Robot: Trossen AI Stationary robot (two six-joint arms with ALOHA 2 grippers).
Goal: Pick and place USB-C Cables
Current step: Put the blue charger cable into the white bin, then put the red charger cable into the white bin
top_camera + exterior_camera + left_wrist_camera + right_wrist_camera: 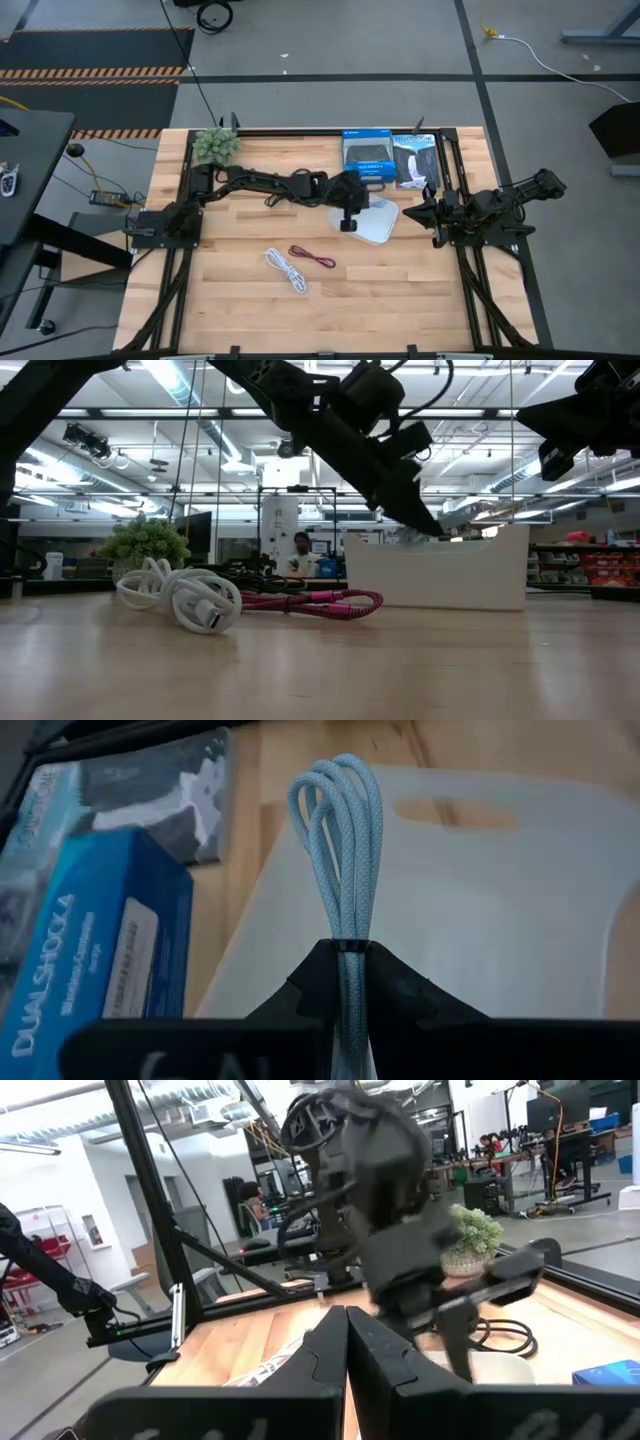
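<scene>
- Carrying the grey-blue cable point(342, 850) to the white tray point(378, 222) is judged to be the step in hand; the tray sits right of centre in the high view, and the left arm reaches across to it from the left side of the frame.
- The left gripper point(346, 982) is clamped on the grey-blue cable, with both dark fingers pinching the bundle near its middle. In the left wrist view the looped end stands up at frame centre, with the tray's pale floor and handle slot behind it.
- The next move, by judgement, calls for lowering the bundle within the tray walls and then parting the fingers; the loop projects past the fingertips, so it may catch the rim.
- The right gripper point(346, 1342) waits at the right of the high view, just beside the tray, with its fingers pressed together on nothing.
- The grey-blue cable is a thin braided cord folded into several parallel loops.
- The white cable point(285, 268) lies coiled on the bare wood at lower centre of the high view. The dark red cable point(312, 257) lies just right of it. Both remain outside the tray.
- A black cable can be made out in the low view.
</scene>
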